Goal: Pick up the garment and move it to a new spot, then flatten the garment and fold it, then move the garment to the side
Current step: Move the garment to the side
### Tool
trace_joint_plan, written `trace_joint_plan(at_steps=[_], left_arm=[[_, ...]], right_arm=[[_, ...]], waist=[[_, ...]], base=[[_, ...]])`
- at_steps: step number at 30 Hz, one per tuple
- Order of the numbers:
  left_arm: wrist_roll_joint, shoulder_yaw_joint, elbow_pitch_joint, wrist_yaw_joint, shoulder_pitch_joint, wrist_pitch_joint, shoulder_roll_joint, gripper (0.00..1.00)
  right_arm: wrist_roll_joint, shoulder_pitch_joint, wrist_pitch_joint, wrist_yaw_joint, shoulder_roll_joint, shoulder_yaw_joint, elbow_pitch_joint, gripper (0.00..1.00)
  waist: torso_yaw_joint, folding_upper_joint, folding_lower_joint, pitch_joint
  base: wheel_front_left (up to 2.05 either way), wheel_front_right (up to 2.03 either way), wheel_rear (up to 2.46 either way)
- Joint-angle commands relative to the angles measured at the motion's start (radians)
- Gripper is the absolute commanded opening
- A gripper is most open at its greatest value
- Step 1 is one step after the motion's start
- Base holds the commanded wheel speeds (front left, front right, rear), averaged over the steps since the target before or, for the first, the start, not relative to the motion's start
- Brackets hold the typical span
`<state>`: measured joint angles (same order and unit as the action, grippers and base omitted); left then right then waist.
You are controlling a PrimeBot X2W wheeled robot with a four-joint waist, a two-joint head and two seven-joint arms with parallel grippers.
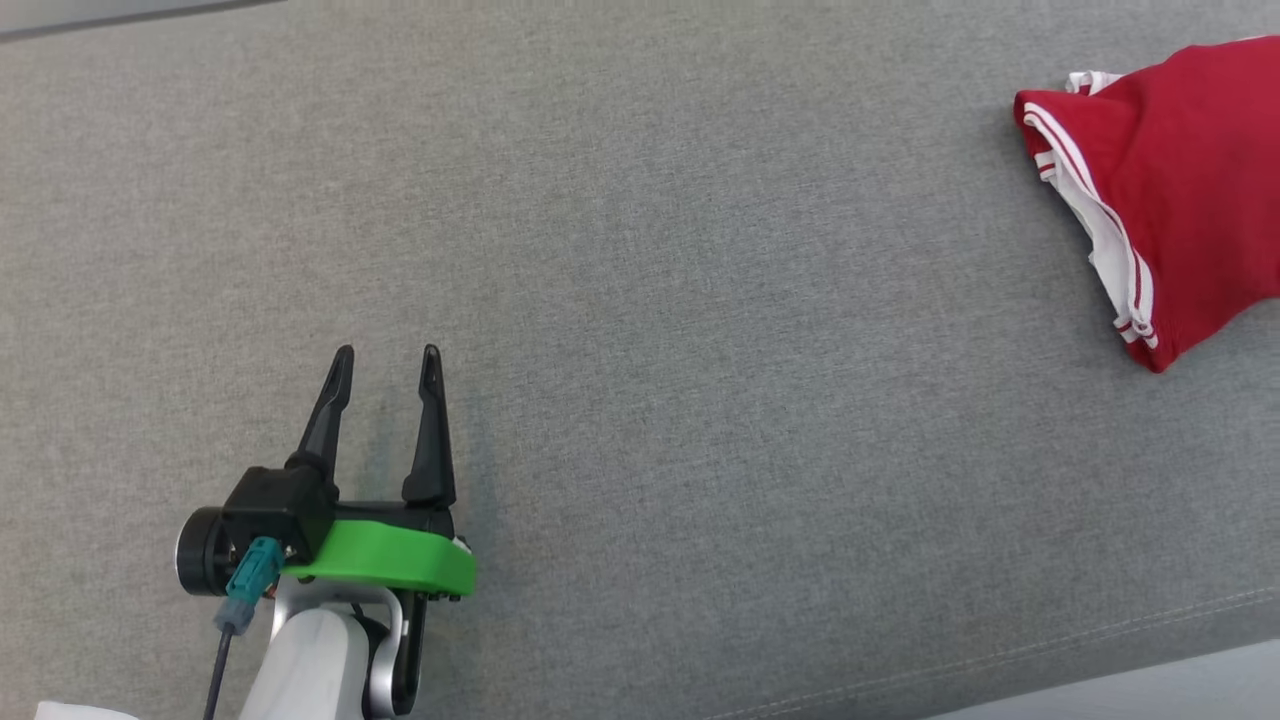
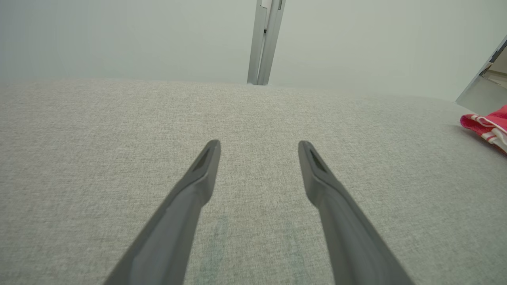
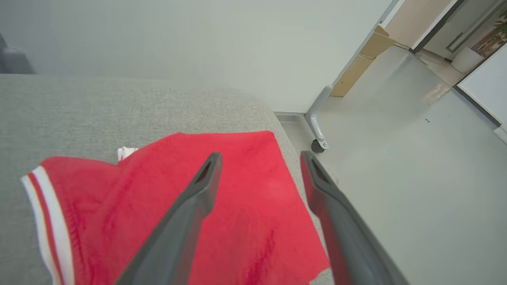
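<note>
The garment (image 1: 1175, 190) is red with white striped trim and lies folded at the far right of the grey fabric surface (image 1: 640, 300), running off the head view's right edge. The left wrist view catches its corner (image 2: 487, 126) at the right edge. My left gripper (image 1: 388, 353) stands open over bare fabric at the lower left, far from the garment, its fingers (image 2: 198, 182) holding nothing. In the right wrist view my right gripper (image 3: 260, 157) is open above the garment (image 3: 245, 186), near the surface's right edge, with nothing between its fingers.
The grey surface ends just right of the garment, where pale floor (image 3: 396, 178) begins. A wheeled grey metal leg (image 3: 317, 122) and a cardboard box (image 3: 364, 59) stand on that floor. A metal post (image 2: 264, 39) rises behind the surface's far edge.
</note>
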<state>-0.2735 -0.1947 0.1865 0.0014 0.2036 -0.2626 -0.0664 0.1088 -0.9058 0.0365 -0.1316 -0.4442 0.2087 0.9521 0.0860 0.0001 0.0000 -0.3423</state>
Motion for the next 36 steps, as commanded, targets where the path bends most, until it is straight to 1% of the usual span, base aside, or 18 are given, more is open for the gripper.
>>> trace_joint_plan(at_steps=[1, 8, 13, 17, 19, 20, 23, 25, 27, 33, 36], left_arm=[[-0.001, 0.001, 0.002, -0.001, 0.009, -0.003, 0.002, 1.00], [-0.022, 0.009, 0.019, -0.021, 0.021, -0.003, 0.007, 1.00], [-0.047, 0.049, 0.039, 0.005, -0.004, -0.001, 0.012, 1.00], [-0.052, 0.068, 0.053, 0.025, -0.040, -0.001, 0.013, 1.00], [-0.056, 0.072, 0.062, 0.027, -0.064, -0.001, 0.014, 1.00], [-0.060, 0.069, 0.067, 0.020, -0.078, -0.001, 0.014, 1.00], [-0.065, 0.067, 0.082, 0.019, -0.114, -0.001, 0.014, 1.00], [-0.070, 0.072, 0.084, 0.025, -0.145, -0.001, 0.014, 1.00], [-0.071, 0.086, 0.072, 0.033, -0.184, -0.002, 0.014, 1.00], [-0.075, 0.074, 0.042, 0.042, -0.224, -0.001, 0.014, 1.00], [-0.074, 0.065, 0.031, 0.045, -0.231, -0.001, 0.014, 1.00]], right_arm=[[-0.016, 0.000, 0.021, 0.002, 0.021, -0.004, -0.005, 1.00], [-0.090, 0.056, 0.129, 0.002, 0.107, -0.066, -0.032, 1.00], [-0.154, 0.141, 0.191, 0.002, 0.171, -0.131, -0.079, 1.00], [-0.192, 0.236, 0.215, 0.002, 0.227, -0.169, -0.153, 1.00], [-0.201, 0.292, 0.223, 0.002, 0.254, -0.185, -0.204, 1.00], [-0.206, 0.326, 0.224, 0.002, 0.272, -0.189, -0.235, 1.00], [-0.213, 0.426, 0.229, 0.002, 0.307, -0.190, -0.326, 1.00], [-0.213, 0.496, 0.228, 0.002, 0.333, -0.188, -0.407, 1.00], [-0.195, 0.601, 0.229, 0.002, 0.363, -0.191, -0.515, 1.00], [-0.190, 0.763, 0.229, 0.002, 0.391, -0.172, -0.671, 1.00], [-0.231, 0.815, 0.229, 0.002, 0.393, -0.192, -0.707, 1.00]], waist=[[0.012, -0.0001, 0.0000, 0.027], [0.013, -0.0001, 0.0000, 0.122], [0.011, -0.0001, 0.0000, 0.207], [-0.002, -0.0001, 0.0000, 0.263], [-0.013, -0.0001, 0.0000, 0.283], [-0.021, -0.0001, 0.0000, 0.293], [-0.048, -0.0001, 0.0000, 0.314], [-0.069, -0.0001, 0.0000, 0.323], [-0.090, -0.0001, 0.0000, 0.334], [-0.128, -0.0001, 0.0000, 0.345], [-0.136, -0.0001, 0.0000, 0.348]], base=[[0.00, 0.00, 0.00], [0.00, 0.00, 0.00], [0.00, 0.00, 0.00], [0.00, 0.00, 0.00], [0.00, 0.00, 0.00], [0.00, 0.00, 0.00], [0.00, 0.00, 0.00], [0.00, 0.00, 0.00], [0.00, 0.00, 0.00], [0.00, 0.00, 0.00], [0.00, 0.00, 0.00]])
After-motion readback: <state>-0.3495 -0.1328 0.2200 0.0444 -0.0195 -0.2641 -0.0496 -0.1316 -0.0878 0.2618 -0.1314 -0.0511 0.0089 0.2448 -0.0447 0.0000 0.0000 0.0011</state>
